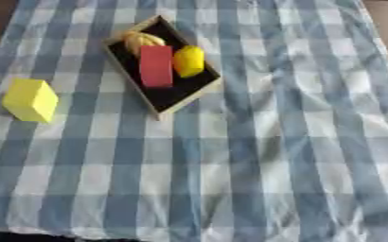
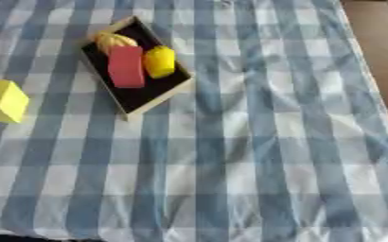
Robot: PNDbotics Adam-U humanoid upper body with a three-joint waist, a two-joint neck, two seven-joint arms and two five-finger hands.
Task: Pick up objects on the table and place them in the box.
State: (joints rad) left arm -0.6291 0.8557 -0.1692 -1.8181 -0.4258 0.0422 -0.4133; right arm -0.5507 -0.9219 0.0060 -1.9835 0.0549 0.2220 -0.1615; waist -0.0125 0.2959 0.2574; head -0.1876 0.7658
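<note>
Yellow block (image 1: 30, 99) left of box (image 1: 189, 97) — red block (image 1: 156, 66) lengthwise inside.

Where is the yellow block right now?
The yellow block lies on the checked cloth at the left side of both eye views, outside the box, apart from its left wall.

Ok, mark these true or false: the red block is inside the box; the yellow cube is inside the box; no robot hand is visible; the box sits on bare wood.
1. The red rectangular block lies inside the shallow wooden box: true.
2. The yellow cube is inside the box: false, it stands on the cloth left of it.
3. No robot hand shows: true.
4. The box sits on bare wood: false, it rests on the blue-and-white checked cloth.
</note>
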